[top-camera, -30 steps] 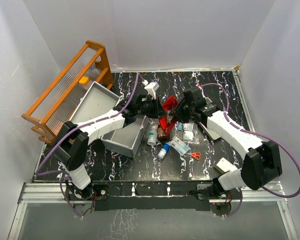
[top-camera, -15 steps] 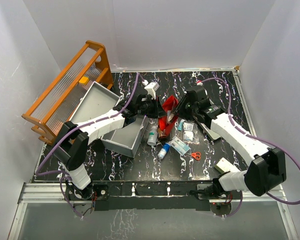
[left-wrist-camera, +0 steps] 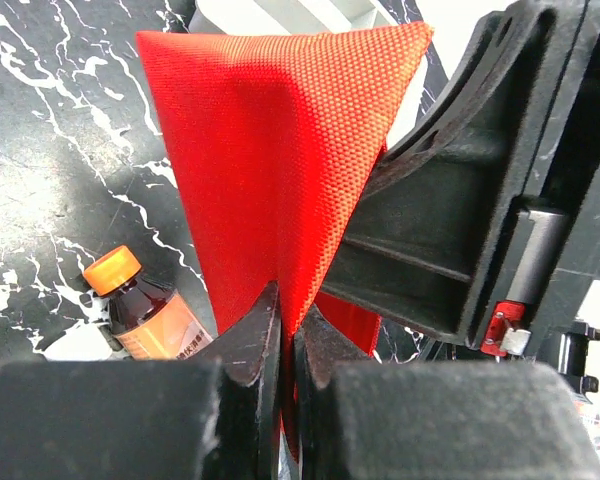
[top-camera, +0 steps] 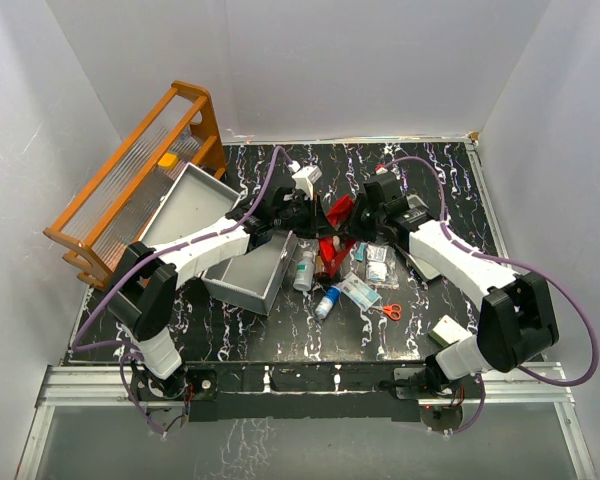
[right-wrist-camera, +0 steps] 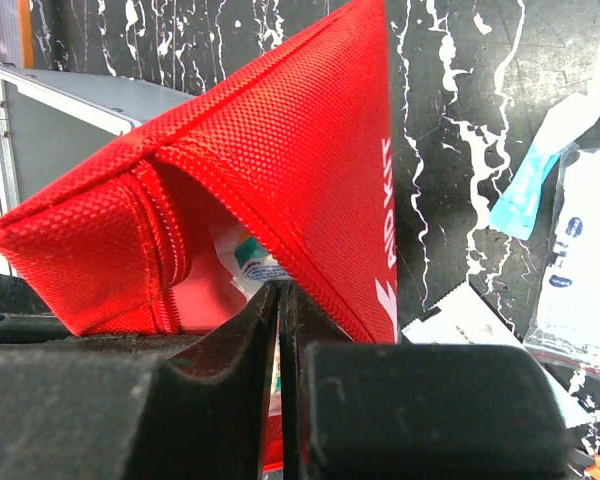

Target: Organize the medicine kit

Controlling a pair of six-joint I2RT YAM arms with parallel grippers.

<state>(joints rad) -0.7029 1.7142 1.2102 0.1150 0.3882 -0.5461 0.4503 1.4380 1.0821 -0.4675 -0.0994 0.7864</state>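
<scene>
The left gripper is clenched on a fold of the red first-aid pouch; its jaws meet with the red weave pinched between them, and the cloth rises from them in a taut wedge. The right gripper is closed inside the pouch's open mouth, to the left of the white letters "AID KIT", its fingertips at a packet partly showing inside. In the overhead view the two grippers face each other, the left and the right, with the pouch lifted between them.

The medicine kit, a light-grey hard box, sits on the table to the left of the left gripper and nearer the arm bases, partly under that arm; from the right wrist its grey wall shows beyond the pouch.

A brown bottle with an orange cap lies on the table below and left of the left gripper; a pale blue vial and a clear sachet lie to the right of the right gripper.
</scene>
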